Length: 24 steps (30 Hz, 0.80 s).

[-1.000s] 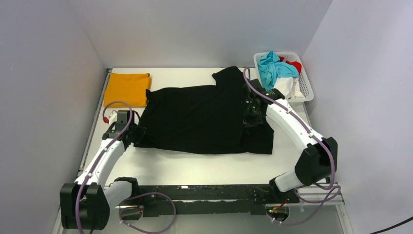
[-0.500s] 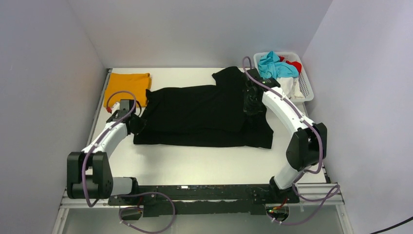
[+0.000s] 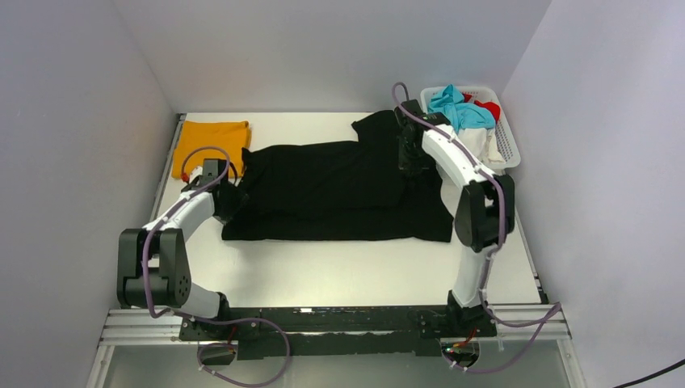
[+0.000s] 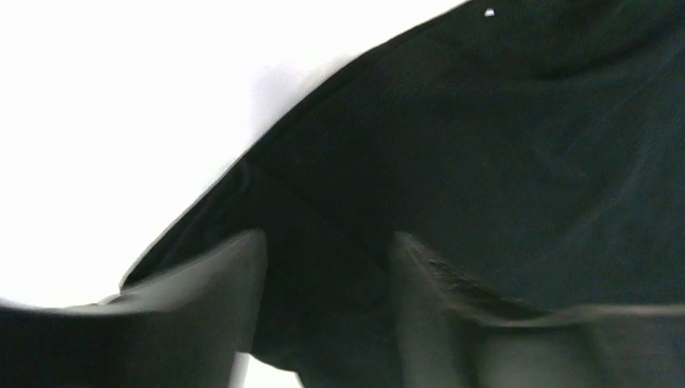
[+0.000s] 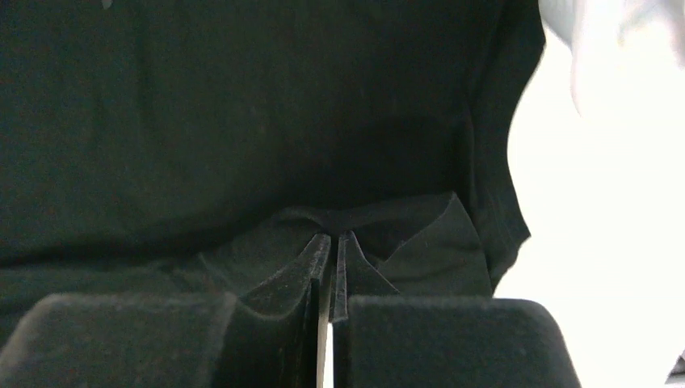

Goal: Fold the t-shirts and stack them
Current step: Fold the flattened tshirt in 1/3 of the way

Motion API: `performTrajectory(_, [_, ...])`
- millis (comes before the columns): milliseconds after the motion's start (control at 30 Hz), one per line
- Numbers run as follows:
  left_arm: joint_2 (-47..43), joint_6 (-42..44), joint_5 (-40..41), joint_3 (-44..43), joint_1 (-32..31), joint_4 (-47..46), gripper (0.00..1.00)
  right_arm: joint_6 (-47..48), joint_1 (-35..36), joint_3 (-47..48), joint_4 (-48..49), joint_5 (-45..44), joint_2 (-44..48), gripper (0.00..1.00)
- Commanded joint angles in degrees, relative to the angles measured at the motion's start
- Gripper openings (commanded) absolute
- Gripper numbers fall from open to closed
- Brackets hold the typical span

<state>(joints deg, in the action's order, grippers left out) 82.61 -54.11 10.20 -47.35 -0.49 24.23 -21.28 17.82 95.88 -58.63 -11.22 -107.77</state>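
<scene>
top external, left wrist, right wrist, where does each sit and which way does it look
top external: high behind the robot, looking down; left arm, right arm show
left wrist: low over black t-shirt edge; left pincer open
right wrist: low over black t-shirt; right pincer nearly shut, empty
shared: all see the black t-shirt

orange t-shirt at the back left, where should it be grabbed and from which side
Probably pinch the orange t-shirt at its near edge, coming from the front with the left gripper. It lies flat and folded; that edge is free, while its right side meets the black t-shirt.
</scene>
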Motion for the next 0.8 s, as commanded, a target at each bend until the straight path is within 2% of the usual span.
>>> performTrajectory(0, [1.05, 2.4, -1.09, -4.37, 0.41, -2.29, 0.92, 1.14, -2.83, 10.62, 1.95, 1.66, -9.65, 0.09])
performTrajectory(33, [0.87, 2.84, -1.21, -5.28, 0.41, -1.47, 0.98, 1.14, -3.22, 14.09, 1.12, 1.44, -12.4, 0.13])
performTrajectory(100, [-0.34, 4.02, -0.71, -6.66, 0.4, 0.03, 0.99, 0.72, -3.43, 20.85, -1.76, -1.69, -16.89, 0.28])
performTrajectory(167, [-2.64, 5.53, -0.81, -6.64, 0.4, 0.38, 0.99, 0.53, -3.29, 23.33, -3.48, -4.39, -17.93, 0.62])
performTrajectory(233, [-5.24, 6.68, -1.81, -5.43, 0.4, -0.14, 0.99, 0.74, -2.96, 18.53, -0.6, -5.63, -13.13, 0.83])
performTrajectory(300, [-7.35, 7.67, -4.5, -3.86, 0.36, -1.34, 1.0, 1.16, -2.74, 7.65, 4.7, -4.68, -6.48, 0.98])
performTrajectory(433, [-9.28, 10.04, -14.18, -0.76, -0.6, -6.91, 1.0, -0.17, -2.56, -12.33, 17.97, 4.02, 7.61, 1.0])
performTrajectory(567, [-8.44, 13.37, -20.5, 1.87, -4.15, -13.73, 0.99, -1.71, -2.19, -31.13, 37.03, 23.51, 16.82, 1.0])
performTrajectory(667, [-6.61, 15.08, -23.82, 3.31, -5.61, -17.72, 0.99, -4.08, -1.98, -34.86, 42.84, 29.72, 16.38, 1.0])
performTrajectory(767, [-4.58, 15.93, -24.56, 4.32, -5.79, -19.57, 0.99, -4.47, -1.6, -34.45, 42.9, 27.63, 13.78, 1.0])
